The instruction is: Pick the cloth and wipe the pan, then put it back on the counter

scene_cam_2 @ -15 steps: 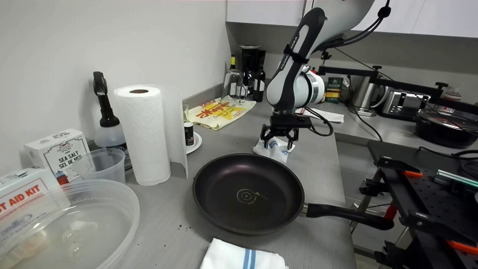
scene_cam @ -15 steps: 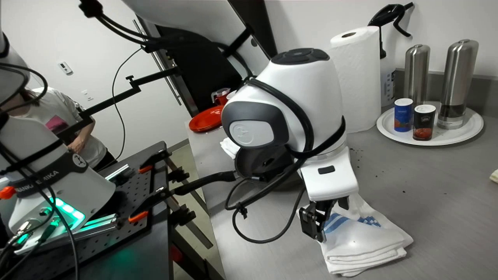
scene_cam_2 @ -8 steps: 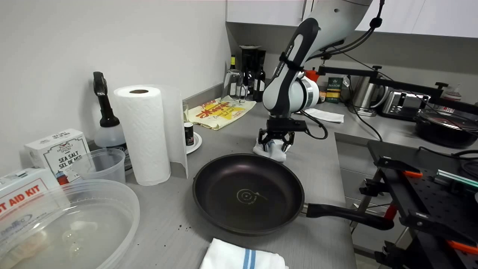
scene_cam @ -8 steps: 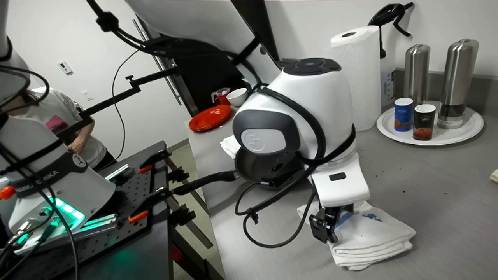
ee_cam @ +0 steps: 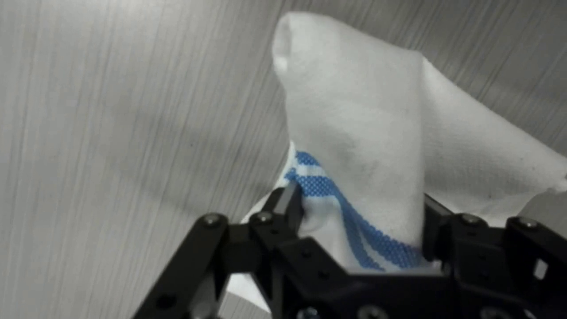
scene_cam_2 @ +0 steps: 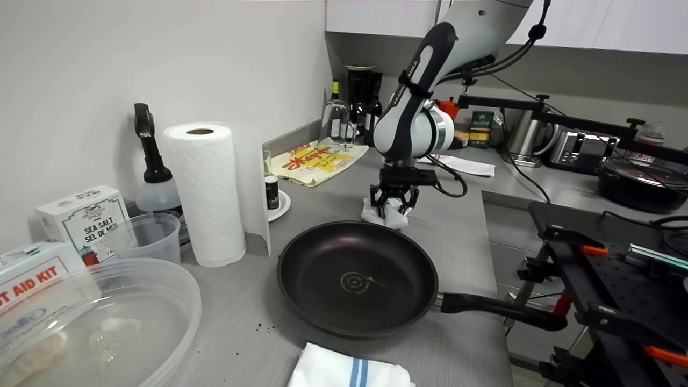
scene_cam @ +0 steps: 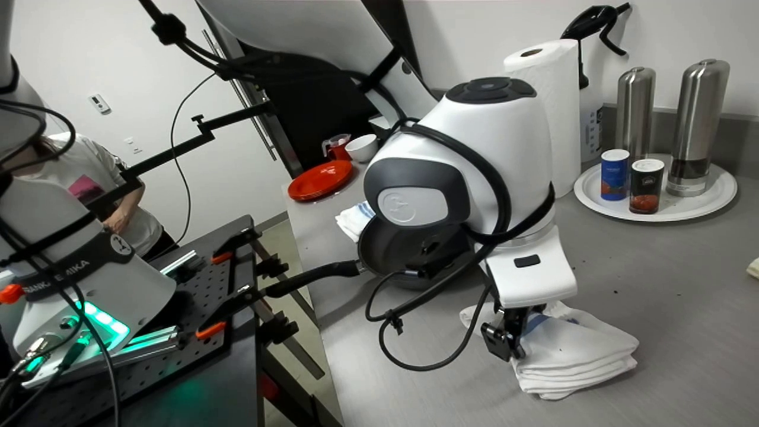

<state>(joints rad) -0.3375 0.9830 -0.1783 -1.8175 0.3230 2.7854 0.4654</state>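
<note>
Your pincer (ee_cam: 361, 217) stands partly narrowed, its jaws on either side of a bunched fold of the blue-striped towel (scene_cam: 578, 356); you cannot tell whether the grip is firm. The towel rests on the worktop (scene_cam: 699, 308), so picking seems barely begun. Beyond sits the frying pan (scene_cam: 394, 252); wiping and putting back likely remain.

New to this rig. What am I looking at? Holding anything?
It's a robot arm ending in a two-fingered hand. The wide pictures come from two cameras outside the robot; the close-up, from one on its wrist. On the grey counter are a black frying pan, a paper-towel roll and a folded towel. The hand straddles a bunched fold of white, blue-striped cloth; whether it's firmly gripped, I can't tell.
</note>
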